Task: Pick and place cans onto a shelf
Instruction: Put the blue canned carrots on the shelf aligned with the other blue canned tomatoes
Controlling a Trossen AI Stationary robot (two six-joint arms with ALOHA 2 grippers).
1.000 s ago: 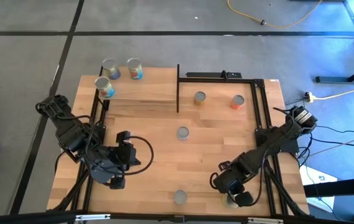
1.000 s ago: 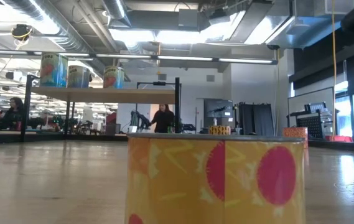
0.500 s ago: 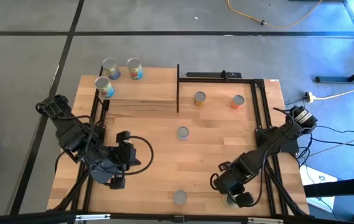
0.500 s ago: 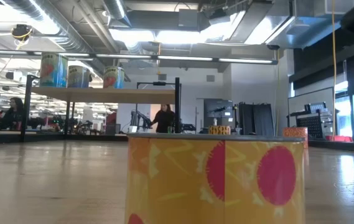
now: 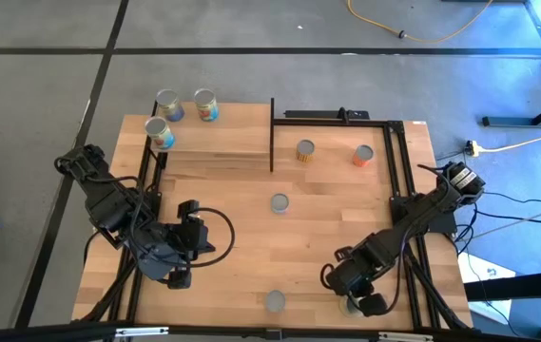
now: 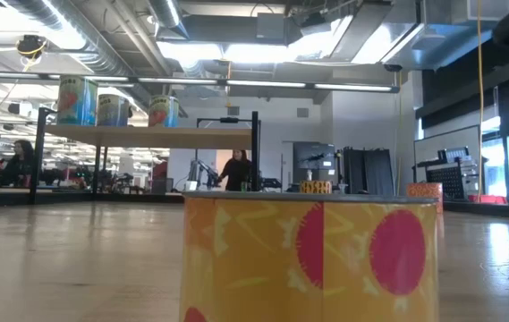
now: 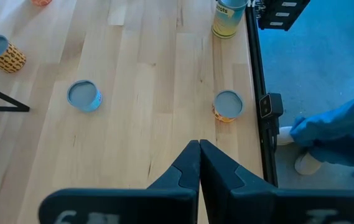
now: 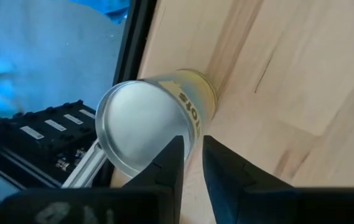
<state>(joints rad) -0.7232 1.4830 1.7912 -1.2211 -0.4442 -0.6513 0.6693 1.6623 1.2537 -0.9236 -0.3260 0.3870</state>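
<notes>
Three cans already stood on the shelf at the far left of the counter, while five waited below: one with an orange lattice label, a red-orange one, a blue one mid-counter, an orange-and-yellow can at the near edge, and a pale yellow can at the near right corner, against the black frame rail. The right gripper hovered just above that yellow can, its jaws narrowly parted and empty, pointing at the tin's rim. The left gripper waited over the near left of the counter with its jaws pressed together, holding nothing. The step in hand looked like the approach for the next pick; the jaws would need to widen enough to straddle the can before descending, and the rail beside it left little room on that side.
</notes>
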